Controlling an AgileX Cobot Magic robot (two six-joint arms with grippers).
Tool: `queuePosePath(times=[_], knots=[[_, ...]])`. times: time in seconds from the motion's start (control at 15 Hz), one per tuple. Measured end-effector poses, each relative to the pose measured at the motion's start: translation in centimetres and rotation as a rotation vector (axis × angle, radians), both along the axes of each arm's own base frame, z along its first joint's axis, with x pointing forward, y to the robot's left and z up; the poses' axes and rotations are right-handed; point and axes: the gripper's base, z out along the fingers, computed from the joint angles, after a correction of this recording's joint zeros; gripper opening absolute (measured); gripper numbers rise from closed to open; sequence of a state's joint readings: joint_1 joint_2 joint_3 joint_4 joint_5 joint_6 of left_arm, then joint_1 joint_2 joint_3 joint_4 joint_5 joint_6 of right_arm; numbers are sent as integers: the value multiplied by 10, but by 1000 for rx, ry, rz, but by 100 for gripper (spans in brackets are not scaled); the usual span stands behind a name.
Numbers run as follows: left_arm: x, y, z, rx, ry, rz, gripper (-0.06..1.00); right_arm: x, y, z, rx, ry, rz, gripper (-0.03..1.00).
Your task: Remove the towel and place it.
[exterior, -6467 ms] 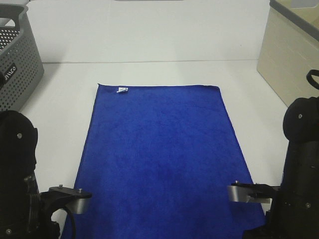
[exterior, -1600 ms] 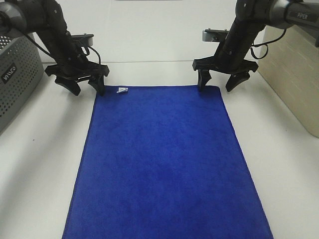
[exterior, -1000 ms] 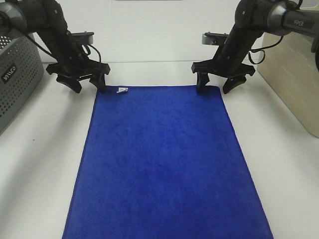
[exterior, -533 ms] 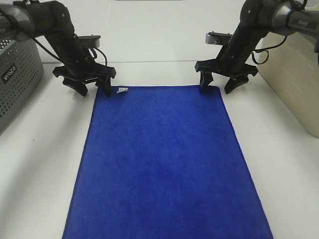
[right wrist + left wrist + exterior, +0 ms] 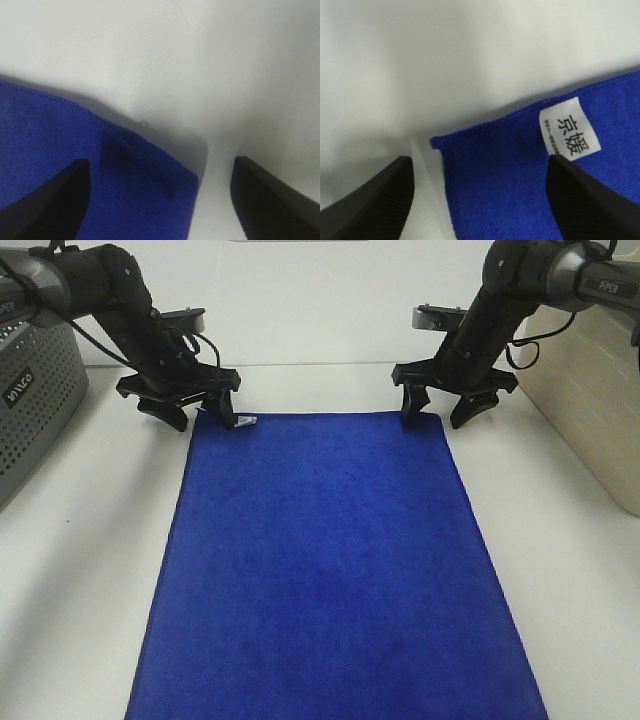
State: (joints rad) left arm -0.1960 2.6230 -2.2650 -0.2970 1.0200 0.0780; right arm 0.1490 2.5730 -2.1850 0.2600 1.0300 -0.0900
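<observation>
Straddling the towel's far corners, the left claw and right claw gape wide, gripping nothing.

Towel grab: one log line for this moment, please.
phase: pre-grasp | towel: flat on table | left gripper: open, straddling far-left corner | right gripper: open, straddling far-right corner

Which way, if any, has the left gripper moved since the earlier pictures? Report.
Yes. The left gripper shifted right, toward the white tag on the towel.
</observation>
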Motion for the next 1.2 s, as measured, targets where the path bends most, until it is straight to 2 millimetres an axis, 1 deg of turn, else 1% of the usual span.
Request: queuePosePath(times=[0.13, 0.27, 0.33, 0.4, 0.47, 0.53, 0.6, 0.67, 0.73, 1.0, 1.2], knots=[[-1, -11, 0, -2, -19, -18, 67, 0, 4, -1, 46, 5, 5, 75], [-2, -22, -1, -6, -34, -33, 62, 0, 7, -1, 83, 2, 18, 70], [-2, -24, -1, -6, -40, -34, 55, 0, 11, -1, 84, -7, 37, 65], [-1, -23, -4, 3, -47, -35, 32, 0, 15, -3, 61, -26, 58, 47], [-1, -23, -4, 3, -47, -35, 32, 0, 15, -3, 61, -26, 58, 47], [-1, -23, -5, 10, -55, -56, 17, 0, 15, -5, 46, -33, 63, 35], [-2, -25, -5, 16, -65, -83, 4, 1, 14, -6, 33, -43, 66, 24], [-2, -28, -5, 23, -81, -114, 1, 2, 13, -6, 22, -60, 88, 3], [-2, -28, -5, 24, -83, -117, 1, 2, 14, -6, 19, -67, 110, 2], [0, -28, -5, 39, -109, -144, 1, 3, 14, -6, 17, -83, 118, 2], [6, -27, 5, 107, -172, -179, 1, 6, 13, -5, 14, -126, 114, 2]])
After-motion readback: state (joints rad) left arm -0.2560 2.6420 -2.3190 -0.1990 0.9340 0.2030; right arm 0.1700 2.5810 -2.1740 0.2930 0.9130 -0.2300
